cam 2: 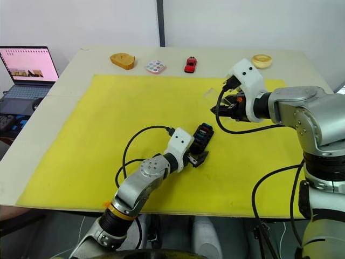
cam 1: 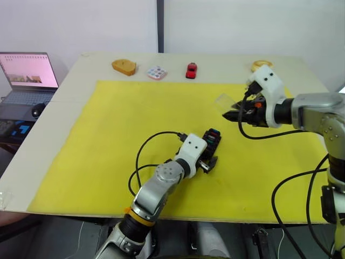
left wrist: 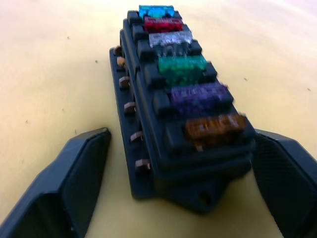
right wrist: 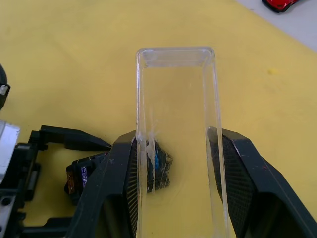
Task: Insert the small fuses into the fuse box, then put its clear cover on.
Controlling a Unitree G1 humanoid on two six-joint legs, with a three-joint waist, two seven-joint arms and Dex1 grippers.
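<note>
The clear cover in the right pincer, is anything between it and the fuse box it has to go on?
Nothing visible does. The right pincer holds the clear cover above the yellow mat, apart from the fuse box. The left pincer flanks the box's near end, fingers on either side, leaving its fuse-filled top uncovered.

Our arms are silver-grey metal with rounded joints. Each wrist carries a white housing, and black cables loop from it. Our left gripper (cam 1: 210, 162) and right gripper (cam 1: 229, 115) each have two black fingers. An orange band rings our left forearm.
</note>
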